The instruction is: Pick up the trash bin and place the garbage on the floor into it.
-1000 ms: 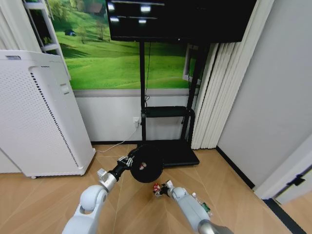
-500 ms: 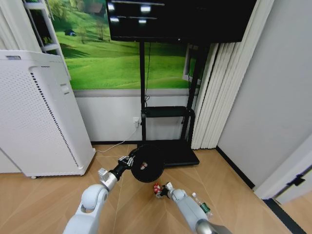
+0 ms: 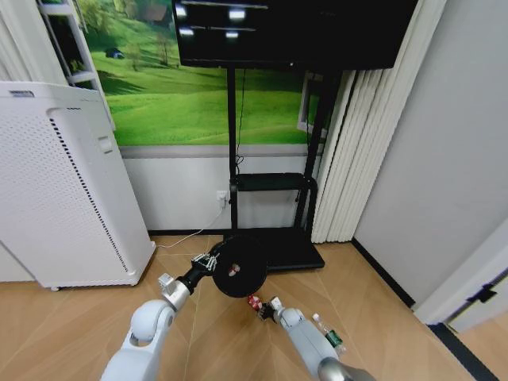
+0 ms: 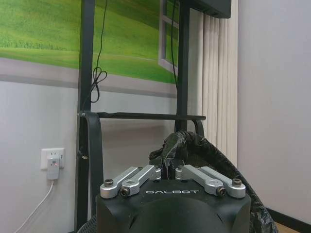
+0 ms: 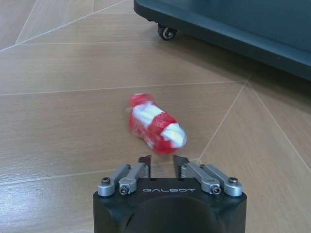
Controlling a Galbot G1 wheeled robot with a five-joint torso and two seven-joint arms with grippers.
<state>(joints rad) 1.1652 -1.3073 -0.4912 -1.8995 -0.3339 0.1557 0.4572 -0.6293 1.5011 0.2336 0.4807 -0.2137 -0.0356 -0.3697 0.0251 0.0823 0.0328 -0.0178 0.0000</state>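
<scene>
My left gripper [image 3: 209, 260] is shut on the rim of the black trash bin [image 3: 239, 267], holding it off the floor with its mouth tilted toward me. A black bag lines the trash bin [image 4: 214, 156], bunched between the left gripper [image 4: 168, 170] jaws. One red-and-white scrap [image 3: 232, 271] lies inside. A second red-and-white can [image 5: 156, 125] lies on the floor just beyond my right gripper [image 5: 163, 164], which is open with a narrow gap and holds nothing. From the head camera that can [image 3: 254, 302] sits left of the right gripper [image 3: 267, 308]. A green bottle [image 3: 327, 332] lies beside my right forearm.
A black wheeled TV stand base [image 3: 287, 248] sits just behind the bin, and its caster [image 5: 165, 32] is near the can. A large white cabinet [image 3: 63, 186] stands at the left. Curtains [image 3: 343, 151] and a grey wall close off the right.
The red-and-white can has shifted slightly away from the right gripper. The left arm and the bin have barely moved.
</scene>
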